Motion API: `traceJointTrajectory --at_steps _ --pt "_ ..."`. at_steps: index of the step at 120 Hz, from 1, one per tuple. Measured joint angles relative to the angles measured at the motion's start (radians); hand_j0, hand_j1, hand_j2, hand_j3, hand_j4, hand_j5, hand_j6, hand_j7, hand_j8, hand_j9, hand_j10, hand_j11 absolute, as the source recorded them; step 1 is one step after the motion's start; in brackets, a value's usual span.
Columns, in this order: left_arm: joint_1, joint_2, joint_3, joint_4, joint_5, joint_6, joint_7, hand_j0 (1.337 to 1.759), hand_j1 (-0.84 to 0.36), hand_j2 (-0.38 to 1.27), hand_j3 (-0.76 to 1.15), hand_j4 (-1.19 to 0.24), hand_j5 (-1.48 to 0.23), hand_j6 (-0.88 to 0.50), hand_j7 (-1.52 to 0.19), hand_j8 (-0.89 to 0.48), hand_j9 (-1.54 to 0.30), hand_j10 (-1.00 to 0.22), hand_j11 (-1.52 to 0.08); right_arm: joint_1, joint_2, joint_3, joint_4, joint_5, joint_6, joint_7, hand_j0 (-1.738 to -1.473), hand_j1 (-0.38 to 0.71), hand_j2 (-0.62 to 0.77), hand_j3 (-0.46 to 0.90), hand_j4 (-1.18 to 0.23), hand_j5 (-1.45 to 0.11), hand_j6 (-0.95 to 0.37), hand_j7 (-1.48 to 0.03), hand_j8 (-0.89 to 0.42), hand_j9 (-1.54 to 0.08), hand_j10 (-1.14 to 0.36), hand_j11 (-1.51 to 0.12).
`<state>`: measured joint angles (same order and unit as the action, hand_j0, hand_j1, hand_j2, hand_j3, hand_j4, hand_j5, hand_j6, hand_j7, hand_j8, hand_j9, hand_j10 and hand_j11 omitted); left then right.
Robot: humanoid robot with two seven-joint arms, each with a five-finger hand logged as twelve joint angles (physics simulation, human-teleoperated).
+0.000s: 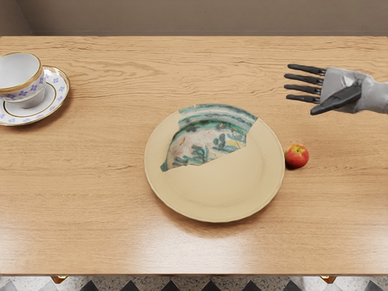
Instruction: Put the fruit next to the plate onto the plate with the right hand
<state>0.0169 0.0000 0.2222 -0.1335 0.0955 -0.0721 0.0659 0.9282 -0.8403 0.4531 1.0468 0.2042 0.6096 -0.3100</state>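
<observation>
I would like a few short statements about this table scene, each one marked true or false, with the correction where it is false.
1. The apple lies on the plate. False: it lies on the table, just beside the plate's right rim.
2. The right hand is open and holds nothing. True.
3. The cup stands on a saucer at the left side of the table. True.
4. The right hand is touching the apple. False: it is apart from the apple, farther back over the table.

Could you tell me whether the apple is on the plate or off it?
Off it. The apple sits on the table just right of the plate; the open right hand is apart.
</observation>
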Motion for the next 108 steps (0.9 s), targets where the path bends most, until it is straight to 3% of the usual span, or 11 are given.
traceJointTrajectory --at_steps 11,27,51,58,67,81,108 --pt "0.000 0.000 0.000 0.000 0.000 0.000 0.000 1.658 0.06 0.05 0.00 -0.25 -0.32 -0.25 -0.32 -0.25 -0.32 -0.25 -0.32 0.010 0.002 0.001 0.012 -0.013 0.001 -0.017 -1.658 -0.31 -0.01 0.00 -0.03 -0.04 -0.03 -0.04 -0.03 -0.04 -0.03 -0.04" --pt "0.000 0.000 0.000 0.000 0.000 0.000 0.000 1.658 0.06 0.05 0.00 -0.25 -0.32 -0.25 -0.32 -0.25 -0.32 -0.24 -0.32 0.025 -0.014 0.014 0.014 -0.058 0.001 -0.097 -1.658 -0.31 -0.01 0.00 -0.03 -0.04 -0.03 -0.04 -0.03 -0.04 -0.03 -0.04" --pt "0.000 0.000 0.000 0.000 0.000 0.000 0.000 1.658 0.06 0.05 0.00 -0.25 -0.32 -0.25 -0.32 -0.25 -0.32 -0.24 -0.32 0.030 -0.035 0.146 0.036 -0.442 0.002 -0.112 -1.658 -0.31 -0.01 0.00 -0.03 -0.05 -0.03 -0.05 -0.03 -0.05 -0.03 -0.05" --pt "0.000 0.000 0.000 0.000 0.000 0.000 0.000 1.658 0.06 0.05 0.00 -0.25 -0.32 -0.25 -0.32 -0.25 -0.32 -0.24 -0.32 0.029 -0.052 0.167 0.082 -0.548 0.002 -0.106 -1.658 -0.31 -0.01 0.00 -0.04 -0.05 -0.03 -0.05 -0.04 -0.05 -0.04 -0.05" --pt "0.000 0.000 0.000 0.000 0.000 0.000 0.000 1.658 0.06 0.05 0.00 -0.25 -0.32 -0.25 -0.32 -0.25 -0.32 -0.24 -0.32 0.022 -0.095 0.177 0.175 -0.675 0.002 -0.085 -1.658 -0.31 -0.01 0.00 -0.04 -0.05 -0.04 -0.05 -0.04 -0.05 -0.04 -0.05" --pt "0.000 0.000 0.000 0.000 0.000 0.000 0.000 1.658 0.06 0.05 0.00 -0.25 -0.32 -0.25 -0.32 -0.25 -0.32 -0.24 -0.32 -0.024 -0.167 0.180 0.290 -0.825 -0.017 -0.004 -1.658 -0.31 -0.01 0.00 -0.04 -0.05 -0.04 -0.05 -0.04 -0.05 -0.04 -0.05" --pt "0.000 0.000 0.000 0.000 0.000 0.000 0.000 1.658 0.06 0.05 0.00 -0.25 -0.32 -0.25 -0.32 -0.25 -0.32 -0.24 -0.32 -0.129 -0.206 0.160 0.443 -0.966 -0.283 0.120 -1.658 -0.30 -0.01 0.00 -0.04 -0.05 -0.05 -0.05 -0.04 -0.05 -0.04 -0.05"
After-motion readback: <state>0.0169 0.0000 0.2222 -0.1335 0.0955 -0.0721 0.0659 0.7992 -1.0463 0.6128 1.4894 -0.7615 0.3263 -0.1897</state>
